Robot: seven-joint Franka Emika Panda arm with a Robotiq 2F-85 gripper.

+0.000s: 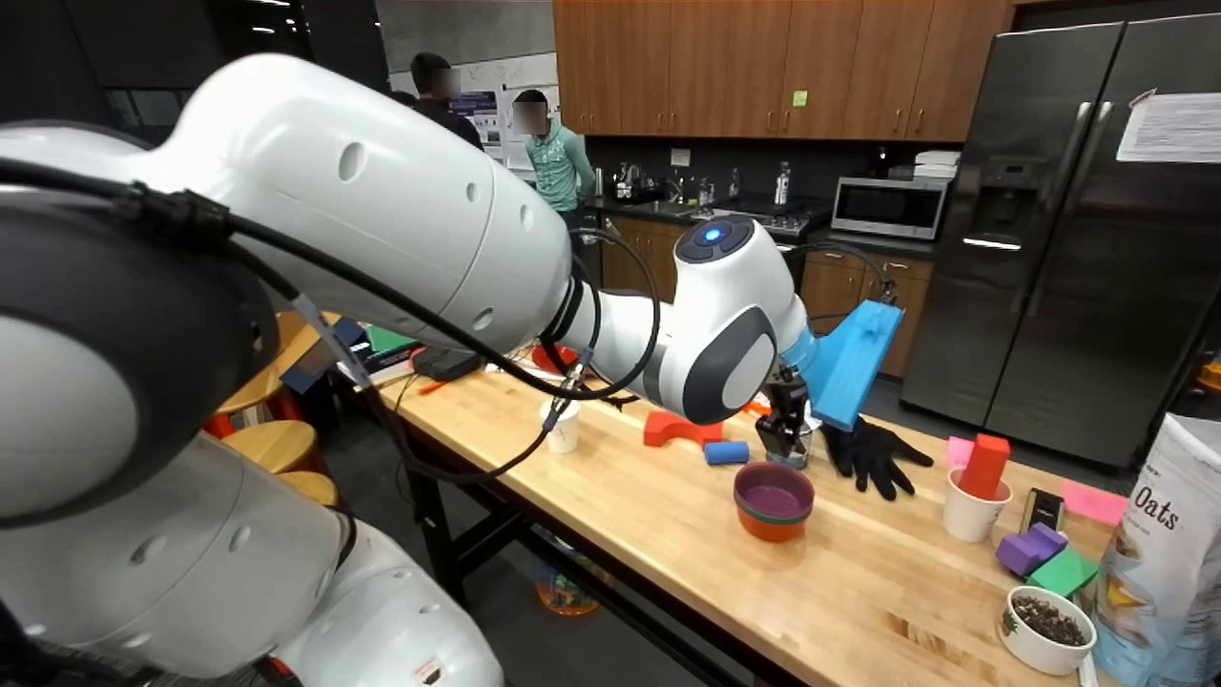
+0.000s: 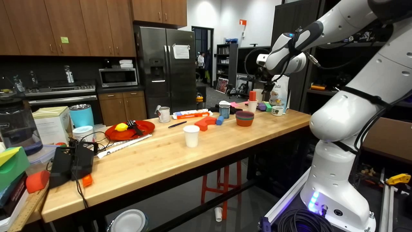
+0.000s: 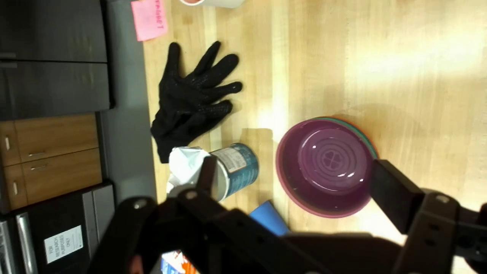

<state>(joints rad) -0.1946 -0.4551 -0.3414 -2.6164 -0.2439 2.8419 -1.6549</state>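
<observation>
Apparently, the purple bowl point(image 3: 331, 160) is a light, thin-walled piece, most likely moulded plastic or silicone; which of these, and so how far it would flex under a squeeze, cannot be told. Its inside has a glossy sheen, so it may prove a little slippery, though it hardly looks fragile. It sits upright and uppermost in a nested stack point(image 1: 769, 529), with green and orange rims close beneath, on the wooden surface point(image 1: 620, 510), near a blue-labelled tin can point(image 3: 245, 167) and a blue cylinder block point(image 1: 727, 452). The wall at the rim seems the best hold, one finger inside and one outside; since the rims lie so close, a deep pinch could catch the ones below too. The fingers point(image 3: 397, 196) are spread wide and hold nothing; they hang higher than the bowl and apart from it, and in the wrist view it shows in the gap between them. In both exterior views the white Panda arm point(image 1: 382, 181) reaches out over the surface, elbow high, forearm sloping down, wrist bent so that the fingers point roughly downward.
</observation>
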